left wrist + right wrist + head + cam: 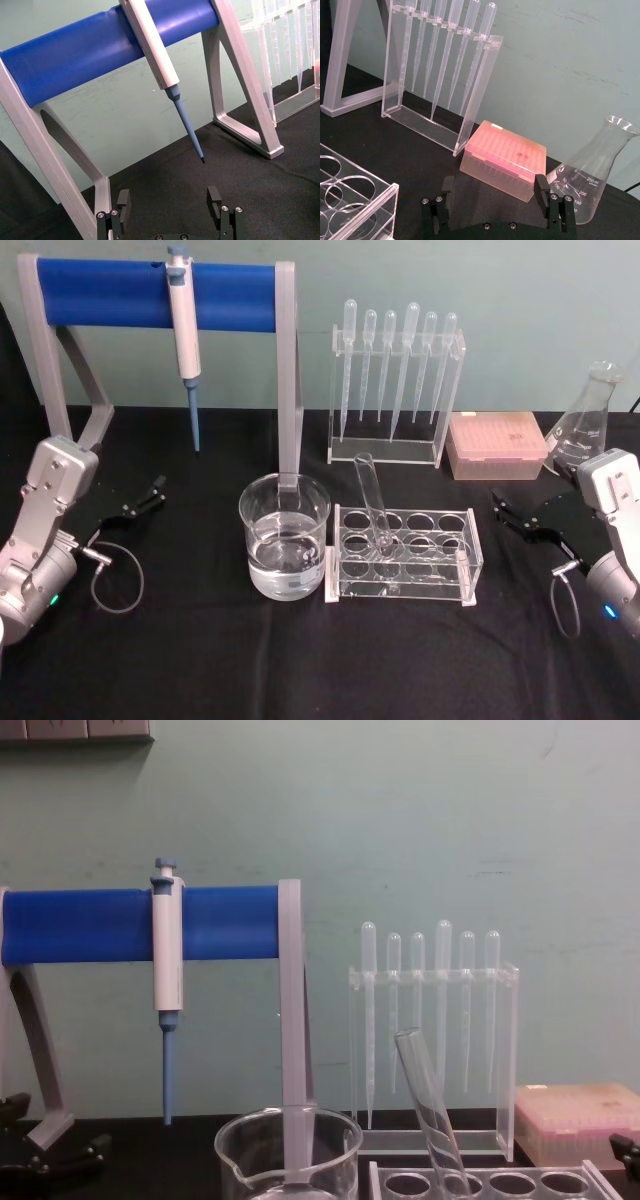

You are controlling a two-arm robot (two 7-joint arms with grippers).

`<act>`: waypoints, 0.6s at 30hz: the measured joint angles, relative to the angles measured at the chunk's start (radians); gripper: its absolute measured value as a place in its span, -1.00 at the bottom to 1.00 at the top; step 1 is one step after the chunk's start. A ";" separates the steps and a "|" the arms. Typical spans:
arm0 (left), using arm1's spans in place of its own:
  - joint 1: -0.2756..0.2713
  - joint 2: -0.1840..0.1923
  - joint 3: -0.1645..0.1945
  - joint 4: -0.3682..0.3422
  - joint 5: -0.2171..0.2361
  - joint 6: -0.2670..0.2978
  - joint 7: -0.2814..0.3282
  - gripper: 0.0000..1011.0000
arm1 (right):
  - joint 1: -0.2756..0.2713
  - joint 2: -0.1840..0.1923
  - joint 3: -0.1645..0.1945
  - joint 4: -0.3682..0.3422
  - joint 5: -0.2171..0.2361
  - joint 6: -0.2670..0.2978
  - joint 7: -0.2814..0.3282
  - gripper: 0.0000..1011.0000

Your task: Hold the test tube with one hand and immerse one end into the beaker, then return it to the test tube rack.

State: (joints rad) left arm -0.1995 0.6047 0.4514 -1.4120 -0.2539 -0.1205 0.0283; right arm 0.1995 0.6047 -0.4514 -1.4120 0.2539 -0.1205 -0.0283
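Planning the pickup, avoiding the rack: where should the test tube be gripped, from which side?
Grip the test tube on its bare upper length, above the rack. It leans toward the beaker, so the open right gripper, coming from the right, looks freest; the left gripper sits beyond the beaker.

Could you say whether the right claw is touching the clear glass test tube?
Apart. The head view shows a wide gap between the black right claw and the clear glass test tube.

Test tube (373,500) tilted in rack (474,558); beaker (284,536) just beside, part-filled.
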 joint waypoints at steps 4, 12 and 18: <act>0.000 0.000 0.000 0.000 0.000 0.000 0.000 0.98 | 0.000 0.000 0.000 0.000 0.000 0.000 0.000 0.98; 0.000 0.000 0.000 0.000 0.000 0.000 0.000 0.98 | 0.000 0.000 0.000 0.000 0.000 0.000 0.000 0.98; 0.000 0.000 0.000 0.000 0.000 0.000 0.000 0.98 | 0.000 0.000 0.000 0.000 0.000 0.000 0.000 0.98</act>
State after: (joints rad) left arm -0.1996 0.6047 0.4513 -1.4120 -0.2539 -0.1205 0.0283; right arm 0.1996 0.6047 -0.4514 -1.4120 0.2539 -0.1205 -0.0282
